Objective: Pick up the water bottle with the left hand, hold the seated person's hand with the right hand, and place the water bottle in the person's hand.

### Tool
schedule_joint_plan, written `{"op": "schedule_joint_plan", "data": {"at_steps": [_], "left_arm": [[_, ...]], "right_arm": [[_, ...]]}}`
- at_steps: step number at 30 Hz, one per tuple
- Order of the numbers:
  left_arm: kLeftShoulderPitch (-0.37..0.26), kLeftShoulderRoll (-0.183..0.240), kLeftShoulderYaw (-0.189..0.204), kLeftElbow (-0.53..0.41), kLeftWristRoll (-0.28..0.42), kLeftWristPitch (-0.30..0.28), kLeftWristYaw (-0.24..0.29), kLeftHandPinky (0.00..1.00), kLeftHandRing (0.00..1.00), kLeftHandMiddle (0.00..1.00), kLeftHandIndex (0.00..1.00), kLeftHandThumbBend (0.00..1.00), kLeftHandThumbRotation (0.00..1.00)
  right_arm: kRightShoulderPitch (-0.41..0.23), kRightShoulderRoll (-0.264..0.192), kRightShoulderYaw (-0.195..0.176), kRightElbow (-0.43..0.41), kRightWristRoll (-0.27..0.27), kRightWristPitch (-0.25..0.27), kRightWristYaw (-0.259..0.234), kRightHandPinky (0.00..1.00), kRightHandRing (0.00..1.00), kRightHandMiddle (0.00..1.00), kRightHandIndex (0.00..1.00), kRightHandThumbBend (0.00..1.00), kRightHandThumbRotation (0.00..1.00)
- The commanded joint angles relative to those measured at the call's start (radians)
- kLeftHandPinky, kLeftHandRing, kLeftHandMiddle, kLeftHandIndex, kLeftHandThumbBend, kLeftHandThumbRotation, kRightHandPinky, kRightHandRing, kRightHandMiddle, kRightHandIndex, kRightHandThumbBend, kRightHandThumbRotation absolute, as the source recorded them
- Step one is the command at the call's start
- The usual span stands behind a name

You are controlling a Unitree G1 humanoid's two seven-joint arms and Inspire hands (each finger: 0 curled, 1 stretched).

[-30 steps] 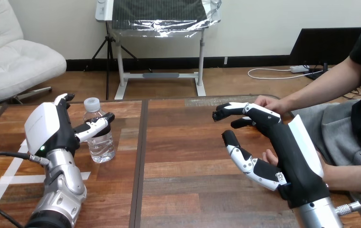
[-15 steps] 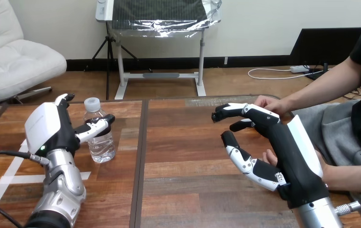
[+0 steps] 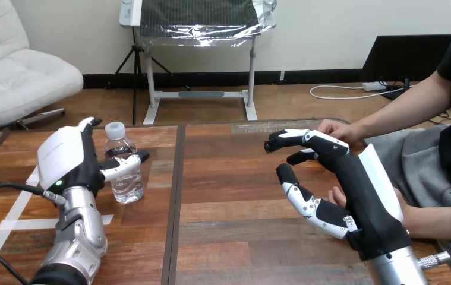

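Standing bottle: the water bottle (image 3: 123, 178) is upright on the wooden table (image 3: 235, 178), on its left part, just left of the dark seam between the boards; clear body, white cap on top.
Left hand: the left hand (image 3: 68, 160) is just beside the bottle, on its left, with the white shell of its back turned up and toward the camera.
Left hand opening: wide. The fingers (image 3: 88, 124) run nearly straight along the bottle's far left side, with their tips about level with the cap. The thumb (image 3: 125, 167) stretches across the front of the bottle's body.
Left hand contact: the bottle sits in the gap between thumb and fingers. The thumb overlaps it, but I cannot tell whether it presses on the plastic. Nothing is closed round the bottle, and its base is on the table.
Right hand: the right hand (image 3: 356, 184) hangs over the table's right part, well apart from the bottle, pointing toward the view's left.
Right hand opening: loosely spread, with the upper fingers gently bent at their tips and the thumb held apart below them; it grips nothing.
Person's far hand: a person's hand (image 3: 334, 127) rests at the table's far right edge, just behind the right hand's knuckles.
Person's near hand: a second hand of the person (image 3: 337, 196) shows behind the right hand's palm, beside it; contact cannot be told.
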Motion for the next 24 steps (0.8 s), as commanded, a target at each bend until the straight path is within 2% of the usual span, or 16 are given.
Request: {"op": "schedule_joint_plan", "data": {"at_steps": [1, 8, 14, 24], "left_arm": [[-0.090, 0.019, -0.013, -0.008, 0.012, -0.011, -0.007, 0.82, 0.84, 0.86, 0.85, 0.94, 0.53], [-0.105, 0.016, -0.009, 0.000, -0.001, -0.013, -0.037, 0.84, 0.85, 0.87, 0.87, 0.94, 0.55], [-0.118, 0.005, 0.012, 0.008, -0.031, -0.011, -0.068, 0.84, 0.86, 0.88, 0.88, 0.94, 0.54], [-0.147, -0.011, 0.043, 0.053, -0.102, 0.004, -0.154, 0.81, 0.87, 0.89, 0.90, 0.97, 0.57]], "right_arm": [[-0.061, -0.011, -0.012, -0.045, 0.006, -0.004, 0.004, 0.63, 0.75, 0.75, 0.63, 0.28, 0.00], [-0.060, -0.012, -0.013, -0.044, 0.003, -0.005, 0.004, 0.63, 0.75, 0.75, 0.63, 0.29, 0.00], [-0.057, -0.011, -0.013, -0.041, 0.004, -0.006, 0.003, 0.64, 0.76, 0.75, 0.64, 0.29, 0.00], [-0.049, -0.010, -0.013, -0.048, 0.005, -0.003, 0.006, 0.64, 0.76, 0.75, 0.65, 0.30, 0.00]]}}
